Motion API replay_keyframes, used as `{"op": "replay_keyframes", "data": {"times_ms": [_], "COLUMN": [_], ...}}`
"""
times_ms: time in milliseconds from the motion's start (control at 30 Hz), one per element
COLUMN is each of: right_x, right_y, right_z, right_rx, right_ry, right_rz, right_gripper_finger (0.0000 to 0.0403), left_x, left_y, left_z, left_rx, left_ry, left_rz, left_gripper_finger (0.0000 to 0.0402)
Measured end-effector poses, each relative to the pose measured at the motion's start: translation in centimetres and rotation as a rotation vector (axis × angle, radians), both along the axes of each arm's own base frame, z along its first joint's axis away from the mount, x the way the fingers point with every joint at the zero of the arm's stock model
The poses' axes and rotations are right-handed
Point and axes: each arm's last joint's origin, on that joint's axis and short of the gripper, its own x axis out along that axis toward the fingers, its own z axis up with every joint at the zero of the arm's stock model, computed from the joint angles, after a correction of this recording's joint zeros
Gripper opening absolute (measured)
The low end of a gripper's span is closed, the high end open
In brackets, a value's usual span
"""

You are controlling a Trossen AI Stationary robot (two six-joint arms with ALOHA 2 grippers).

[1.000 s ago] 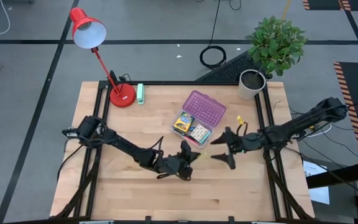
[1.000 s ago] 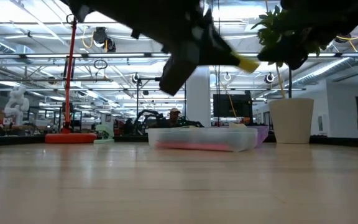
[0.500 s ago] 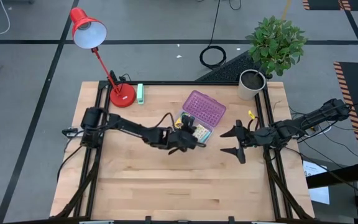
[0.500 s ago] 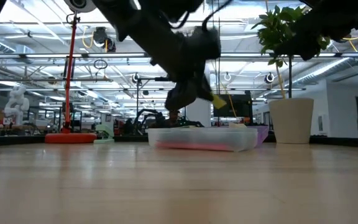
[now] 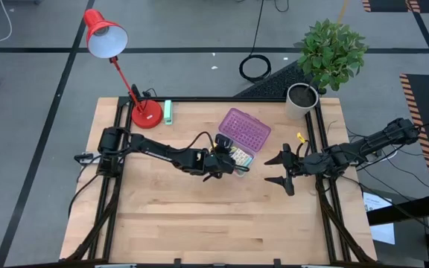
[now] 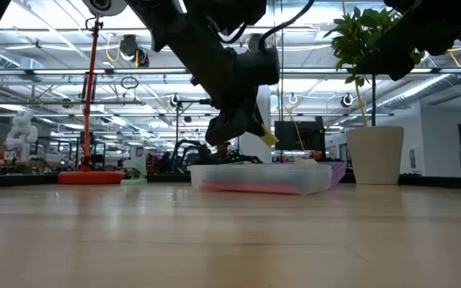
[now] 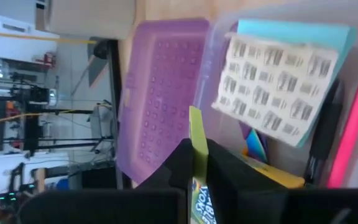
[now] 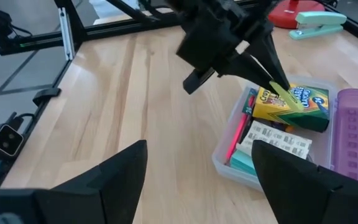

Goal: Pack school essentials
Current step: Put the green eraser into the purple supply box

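Beyond our wooden table (image 5: 162, 223) lies an open workshop hall. Our left tool (image 5: 228, 165) hovers over the clear case (image 5: 233, 158), pinching a small yellow eraser (image 7: 197, 144); our right tool (image 5: 280, 170) gapes wide, empty, near the table's right edge.

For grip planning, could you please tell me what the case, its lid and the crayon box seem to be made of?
Case: apparently clear plastic, since its contents show through the wall. Lid: translucent purple plastic, with a moulded bumpy pattern. Crayon box: probably printed cardboard, matte, with folded edges.
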Motion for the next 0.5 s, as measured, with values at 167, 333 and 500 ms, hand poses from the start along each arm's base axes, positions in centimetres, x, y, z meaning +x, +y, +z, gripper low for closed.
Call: {"op": "replay_keyframes", "data": {"times_ms": [167, 333, 500], "right_x": [0.0, 0.0, 0.0], "right_y": [0.0, 0.0, 0.0], "right_z": [0.1, 0.1, 0.1], "right_rx": [0.001, 0.0, 0.004], "right_ry": [-0.006, -0.007, -0.007], "right_rz": [0.001, -0.001, -0.003], "right_gripper_finger": [0.0281, 0.0281, 0.0281], "left_x": [0.7, 2.1, 3.2], "left_y": [-1.6, -1.1, -0.4], "left_z": [1.1, 0.4, -2.5], "left_rx": [0.012, 0.001, 0.063], "left_ry": [-0.029, 0.058, 0.226], "left_rz": [-0.007, 0.032, 0.085], "left_gripper_finger": [0.0034, 0.0034, 0.0035]}}
